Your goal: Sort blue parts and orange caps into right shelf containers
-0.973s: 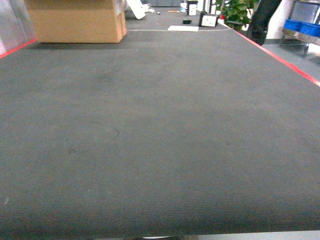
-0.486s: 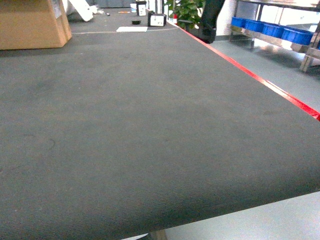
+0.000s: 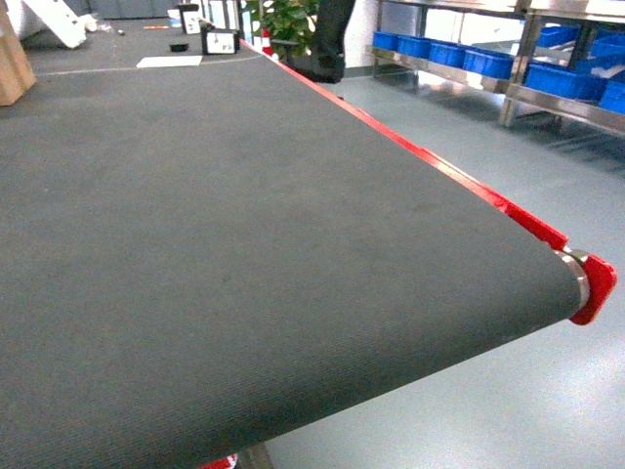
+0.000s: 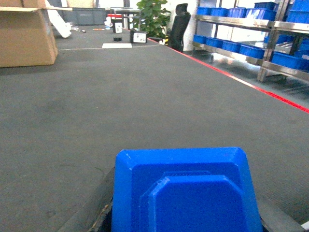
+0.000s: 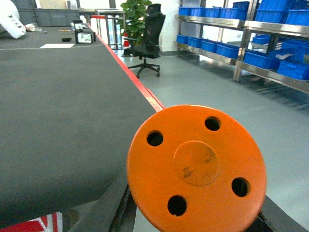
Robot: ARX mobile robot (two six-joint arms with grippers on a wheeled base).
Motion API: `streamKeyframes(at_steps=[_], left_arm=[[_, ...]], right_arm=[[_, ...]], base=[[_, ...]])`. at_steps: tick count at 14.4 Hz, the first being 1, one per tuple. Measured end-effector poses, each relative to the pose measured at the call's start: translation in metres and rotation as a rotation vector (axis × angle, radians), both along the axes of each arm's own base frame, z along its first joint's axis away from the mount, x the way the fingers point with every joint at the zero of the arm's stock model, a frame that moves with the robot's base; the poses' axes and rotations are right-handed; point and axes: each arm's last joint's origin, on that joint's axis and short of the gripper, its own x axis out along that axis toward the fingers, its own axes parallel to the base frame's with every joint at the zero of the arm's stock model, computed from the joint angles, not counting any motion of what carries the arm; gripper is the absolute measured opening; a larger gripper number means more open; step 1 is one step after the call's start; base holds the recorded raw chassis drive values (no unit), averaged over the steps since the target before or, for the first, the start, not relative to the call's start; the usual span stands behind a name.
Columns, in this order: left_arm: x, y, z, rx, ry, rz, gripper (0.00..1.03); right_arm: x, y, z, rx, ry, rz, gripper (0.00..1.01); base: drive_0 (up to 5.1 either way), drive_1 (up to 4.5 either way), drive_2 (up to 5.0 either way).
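Observation:
In the left wrist view a bright-blue blocky part [image 4: 186, 191] fills the bottom, and my left gripper [image 4: 186, 215] is shut on it, dark fingers [image 4: 102, 209] showing at its sides. In the right wrist view my right gripper [image 5: 193, 212] is shut on a round orange cap [image 5: 195, 166] with several holes. The steel shelf [image 3: 459, 80] stands at the far right across the floor, with blue containers [image 3: 486, 63] in rows on it. The same shelf [image 5: 217, 21] and containers [image 5: 219, 48] show in the right wrist view. Neither gripper appears in the head view.
A wide dark-grey belt [image 3: 195, 244] with a red side edge [image 3: 439, 174] ends at a red corner [image 3: 596, 283]. Grey floor [image 3: 508, 156] lies between belt and shelf. A cardboard box [image 4: 26, 36] sits far left; an office chair [image 5: 149, 34] and plant [image 5: 135, 14] stand beyond.
The head view has swung to the right: the cardboard box slid mostly off the left, the belt's red end corner came in, and the shelf with containers now shows more fully.

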Motion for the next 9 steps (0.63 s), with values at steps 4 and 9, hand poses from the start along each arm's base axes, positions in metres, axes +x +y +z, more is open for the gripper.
streamKeyframes(at_steps=[4, 9], left_arm=[[0.0, 0.0, 0.0, 0.0, 0.0, 0.0, 0.43], [0.0, 0.0, 0.0, 0.0, 0.0, 0.0, 0.43]], right_arm=[[0.0, 0.0, 0.0, 0.0, 0.0, 0.0, 0.43], [0.0, 0.0, 0.0, 0.0, 0.0, 0.0, 0.43]], base=[[-1.7, -1.66, -1.7], [-1.7, -1.68, -1.7]])
